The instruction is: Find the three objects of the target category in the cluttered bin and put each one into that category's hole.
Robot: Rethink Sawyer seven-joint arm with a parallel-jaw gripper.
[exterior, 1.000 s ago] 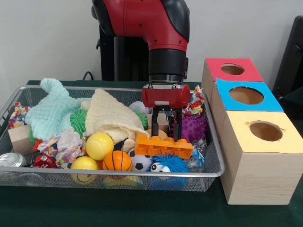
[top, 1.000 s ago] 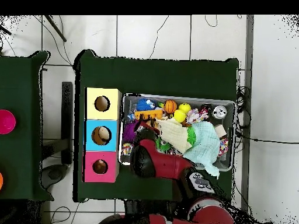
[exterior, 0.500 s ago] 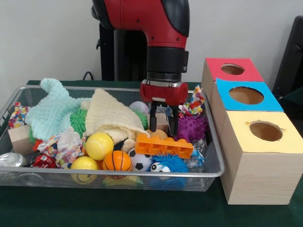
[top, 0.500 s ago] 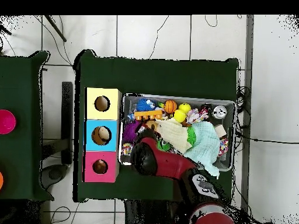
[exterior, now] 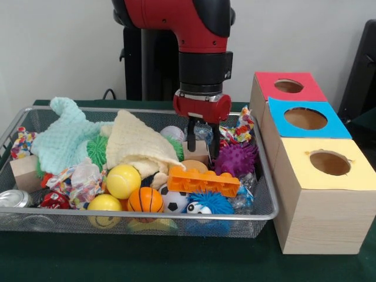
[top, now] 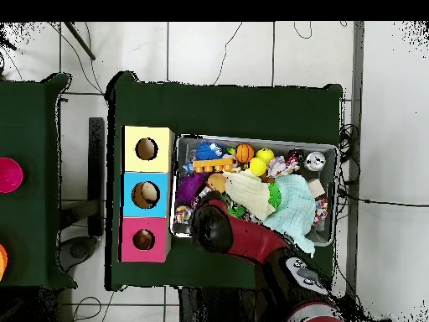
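Wire-mesh bin [exterior: 267, 194] w/ knobbly orange plastic block [exterior: 204, 181], spiky purple ball [exterior: 237, 158]; tool [exterior: 203, 150] empty, prongs apart.

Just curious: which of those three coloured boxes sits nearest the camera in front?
The yellow-topped box. It stands in front of the blue-topped box, with the red-topped box farthest back.

bin [exterior: 267, 216]: silver wire mesh
surface [exterior: 141, 258]: dark green
boxes: pale wood, tops red [exterior: 288, 86], blue [exterior: 305, 118] and yellow [exterior: 329, 163]
brick [exterior: 204, 181]: orange
spiky ball [exterior: 236, 158]: purple
fuzzy toy [exterior: 211, 203]: blue, white eyes
balls: yellow [exterior: 123, 181]; orange with black lines [exterior: 145, 200]; black-and-white [exterior: 174, 202]
cloths: mint green [exterior: 67, 134], cream [exterior: 136, 144]
arm [exterior: 182, 23]: red and black
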